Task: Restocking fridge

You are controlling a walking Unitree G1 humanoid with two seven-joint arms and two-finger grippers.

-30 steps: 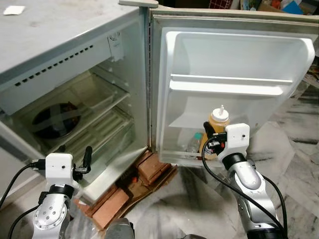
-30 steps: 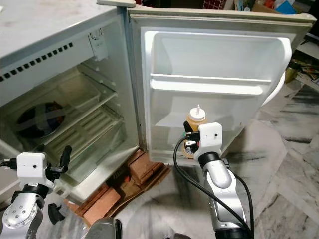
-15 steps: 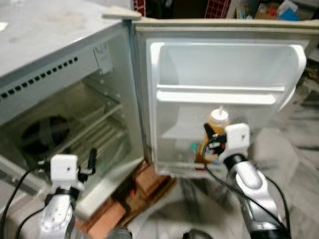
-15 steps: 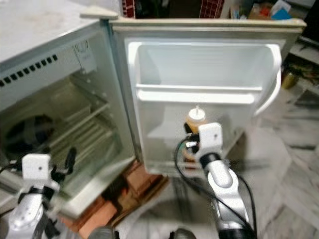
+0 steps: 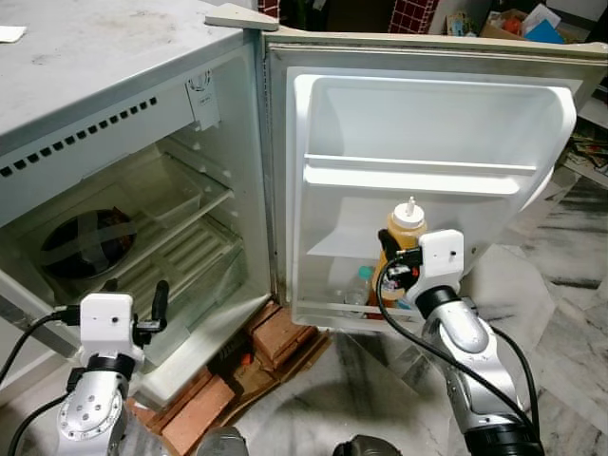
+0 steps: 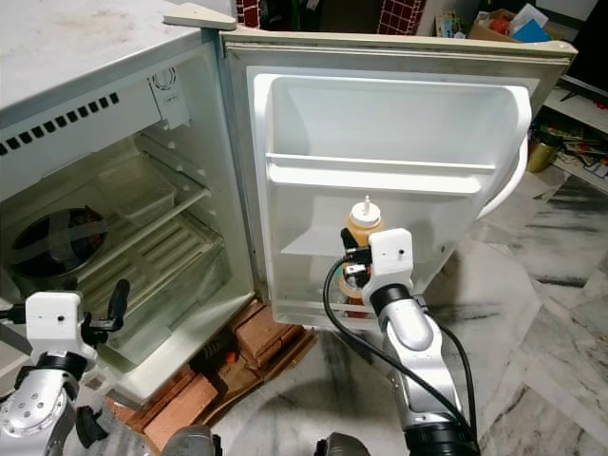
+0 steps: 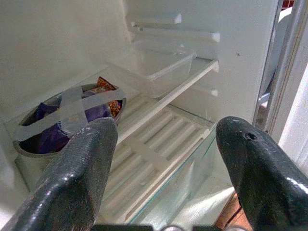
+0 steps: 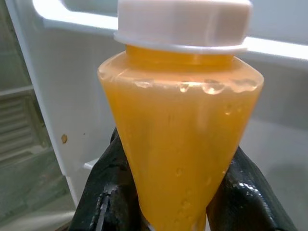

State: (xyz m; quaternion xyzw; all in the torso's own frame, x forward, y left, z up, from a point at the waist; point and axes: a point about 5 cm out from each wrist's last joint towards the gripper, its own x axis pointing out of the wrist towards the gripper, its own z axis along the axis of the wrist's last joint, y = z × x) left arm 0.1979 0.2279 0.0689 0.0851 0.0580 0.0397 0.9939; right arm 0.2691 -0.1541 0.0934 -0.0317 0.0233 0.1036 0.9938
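At the door's bottom shelf (image 5: pixel 328 309): you're placing the sauce bottle (image 5: pixel 403 233).
Right gripper (image 5: pixel 394 274) is clamped on the orange bottle, held upright at the lower door shelf beside a small bottle (image 5: pixel 364 285). Next, I'd judge: seat it, then release. Right arm reaches forward; left gripper (image 7: pixel 166 159) is spread and empty, facing the fridge interior (image 5: pixel 190 242).

the right arm is reaching forward, and the right gripper (image 8: pixel 175 192) is clamping a bottle (image 8: pixel 180 130) between its fingers. the left gripper (image 7: pixel 163 159) is waiting low with fingers apart.
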